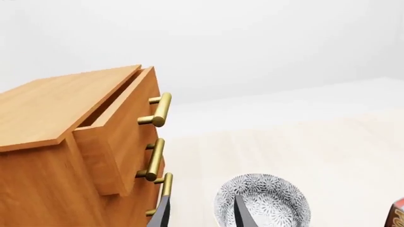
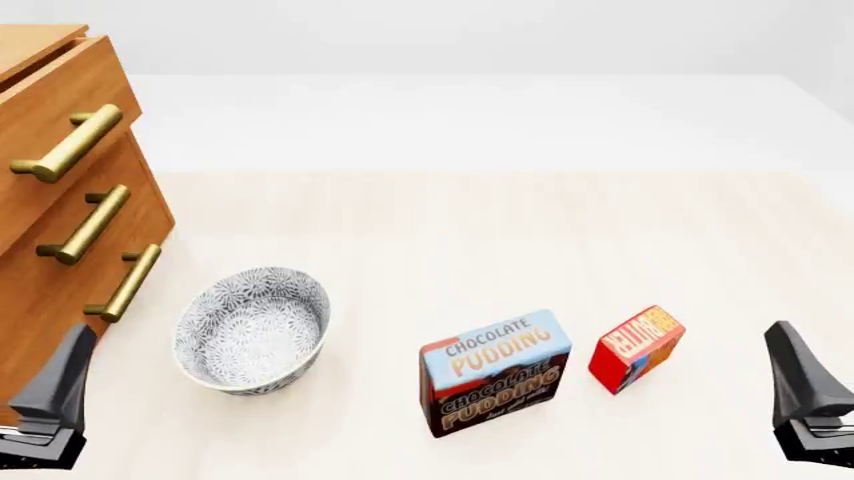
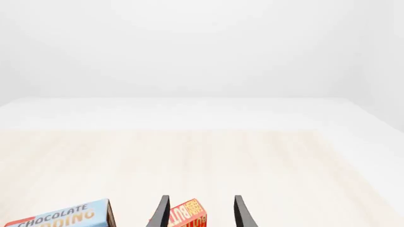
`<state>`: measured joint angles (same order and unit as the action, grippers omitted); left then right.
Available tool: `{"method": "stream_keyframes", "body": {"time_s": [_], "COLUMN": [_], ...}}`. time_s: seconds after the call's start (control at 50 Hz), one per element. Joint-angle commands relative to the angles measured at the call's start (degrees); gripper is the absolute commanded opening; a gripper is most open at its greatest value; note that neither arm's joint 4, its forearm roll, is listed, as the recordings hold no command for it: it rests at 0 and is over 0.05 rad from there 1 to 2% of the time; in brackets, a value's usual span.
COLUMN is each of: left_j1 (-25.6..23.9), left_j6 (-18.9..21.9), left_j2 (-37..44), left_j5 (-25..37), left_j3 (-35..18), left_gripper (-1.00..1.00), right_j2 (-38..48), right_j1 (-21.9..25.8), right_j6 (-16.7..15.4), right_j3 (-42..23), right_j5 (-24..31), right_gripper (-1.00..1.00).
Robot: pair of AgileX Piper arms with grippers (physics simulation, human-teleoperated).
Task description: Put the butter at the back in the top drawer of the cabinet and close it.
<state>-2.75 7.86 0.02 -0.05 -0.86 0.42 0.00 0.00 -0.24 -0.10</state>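
I see the butter (image 2: 637,349) near the table's (image 2: 534,230) front edge, just right of the pudding box (image 2: 495,372), bare wood behind it. The top drawer (image 2: 54,130) of the cabinet (image 1: 44,156) stands pulled out at far left. My left gripper (image 1: 202,213) and right gripper (image 3: 199,213) hang with jaws spread, holding nothing.

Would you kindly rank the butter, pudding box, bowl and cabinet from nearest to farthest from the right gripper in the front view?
1. butter, just left of the right gripper.
2. pudding box, left of that.
3. bowl, left of centre.
4. cabinet, far left.
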Motion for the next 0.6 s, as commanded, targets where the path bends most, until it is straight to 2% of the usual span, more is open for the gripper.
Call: {"method": "stream_keyframes", "body": {"time_s": [0.02, 0.6], "left_j1": [0.0, 0.0], "left_j6": [0.4, 0.4], "left_j2": [0.0, 0.0], "left_j5": [0.0, 0.0], "left_j3": [0.0, 0.0], "left_gripper": [1.0, 1.0], "right_j2": [0.0, 0.0], "right_j1": [0.0, 0.0], "right_j6": [0.0, 0.0], "right_j3": [0.0, 0.0], "right_j5": [0.0, 0.0], "right_gripper": [1.0, 1.0]}}
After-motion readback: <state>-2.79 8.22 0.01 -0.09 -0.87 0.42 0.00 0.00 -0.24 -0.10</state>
